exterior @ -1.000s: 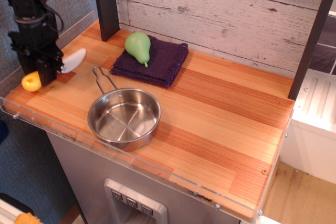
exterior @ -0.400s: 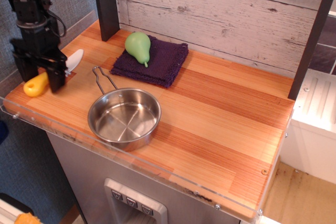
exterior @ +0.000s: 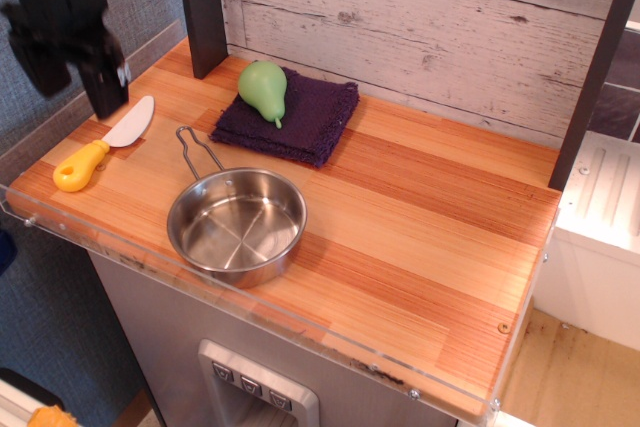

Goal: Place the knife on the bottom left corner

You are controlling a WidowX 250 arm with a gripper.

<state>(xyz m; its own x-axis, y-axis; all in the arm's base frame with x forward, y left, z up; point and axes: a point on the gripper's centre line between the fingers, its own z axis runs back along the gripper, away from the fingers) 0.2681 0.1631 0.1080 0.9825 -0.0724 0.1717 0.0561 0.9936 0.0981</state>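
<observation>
The knife (exterior: 103, 146) lies flat on the striped wood countertop at the far left. Its white blade points toward the back and its yellow handle points toward the front. It rests close to the bottom left corner (exterior: 32, 209), which has a small screw and a clear edge strip. My gripper (exterior: 72, 82) is black and motion-blurred at the top left. It is lifted above and behind the knife with its fingers (exterior: 104, 95) spread apart and nothing between them.
A steel pan (exterior: 237, 223) with a wire handle sits just right of the knife. A green pear (exterior: 263, 90) lies on a purple cloth (exterior: 300, 122) at the back. A dark post (exterior: 203, 7) stands at the back left. The counter's clear edge strip runs along the front.
The gripper let go of the knife, which now lies on the counter, and rose up and back away from it.
</observation>
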